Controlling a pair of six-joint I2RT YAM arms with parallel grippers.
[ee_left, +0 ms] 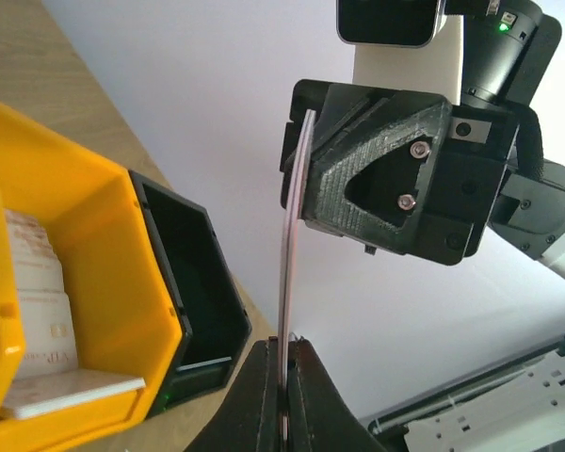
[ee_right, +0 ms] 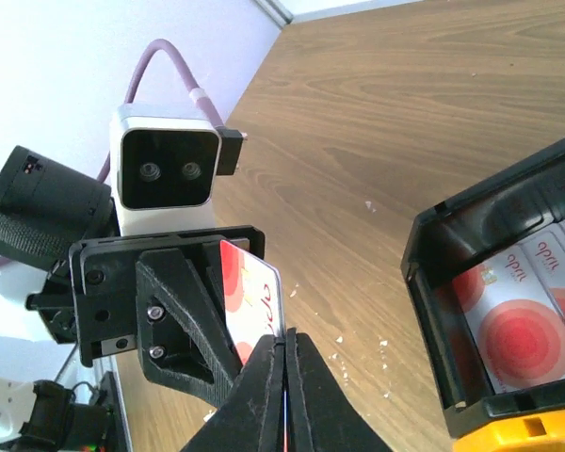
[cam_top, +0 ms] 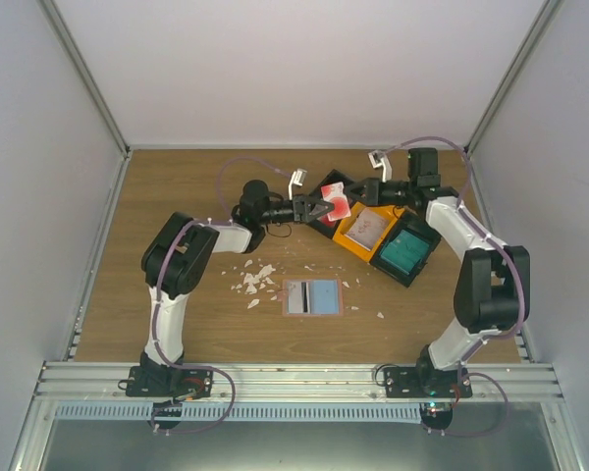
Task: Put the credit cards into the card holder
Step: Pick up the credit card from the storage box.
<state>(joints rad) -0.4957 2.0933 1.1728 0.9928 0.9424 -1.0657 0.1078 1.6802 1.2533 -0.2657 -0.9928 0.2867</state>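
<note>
A red-and-white credit card (cam_top: 336, 202) hangs in the air over the back bins, held at both ends. My left gripper (cam_top: 321, 208) is shut on its left edge and my right gripper (cam_top: 354, 194) is shut on its right edge. The left wrist view shows the card edge-on (ee_left: 288, 235), rising from my left gripper (ee_left: 285, 350) to the right gripper's body (ee_left: 386, 179). The right wrist view shows the card's face (ee_right: 252, 299) between my right gripper (ee_right: 284, 345) and the left gripper's body (ee_right: 155, 306). The card holder (cam_top: 311, 296) lies open on the table, pale blue inside up.
Three bins stand in a diagonal row at the back right: a black one holding red-and-white cards (ee_right: 508, 320), an orange one (cam_top: 365, 228) with whitish cards, and a black one with teal cards (cam_top: 405, 253). White scraps (cam_top: 255, 280) lie left of the holder.
</note>
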